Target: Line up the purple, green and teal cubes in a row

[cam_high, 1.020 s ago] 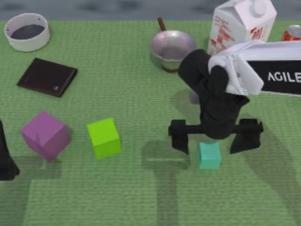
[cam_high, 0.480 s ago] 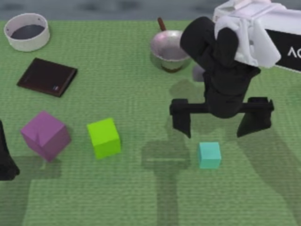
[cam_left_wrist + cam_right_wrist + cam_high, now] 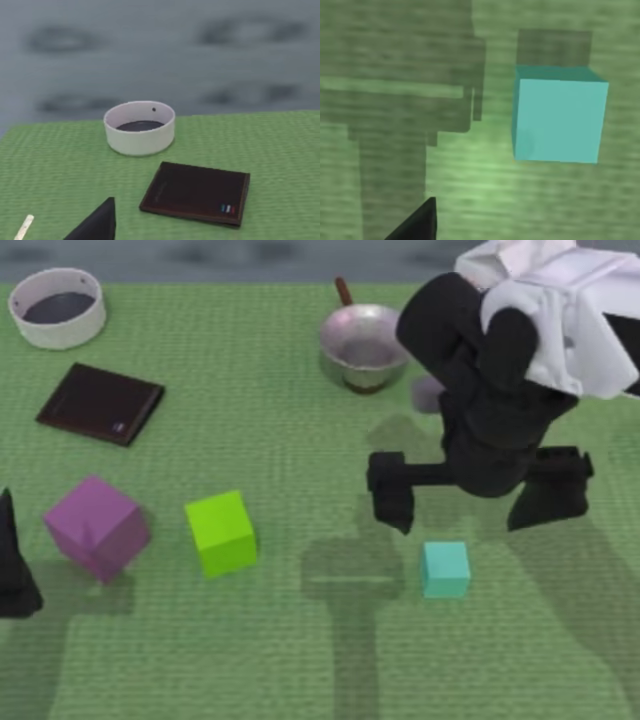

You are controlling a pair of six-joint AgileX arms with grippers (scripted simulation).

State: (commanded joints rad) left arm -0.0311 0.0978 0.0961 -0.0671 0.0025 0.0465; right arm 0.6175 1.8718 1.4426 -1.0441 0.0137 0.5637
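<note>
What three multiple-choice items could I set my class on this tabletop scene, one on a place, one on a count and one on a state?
1. Which cube sits farthest to the table's right?
A. purple
B. green
C. teal

2. How many cubes are on the table?
A. two
B. three
C. four

3. What is the right gripper doing?
A. hanging open, holding nothing
B. gripping the wallet
C. shut on the pan

Answers:
1 C: the teal cube lies right of the green cube and purple cube.
2 B: only those three show.
3 A: the right gripper has its fingers spread, apart from the teal cube.
</note>
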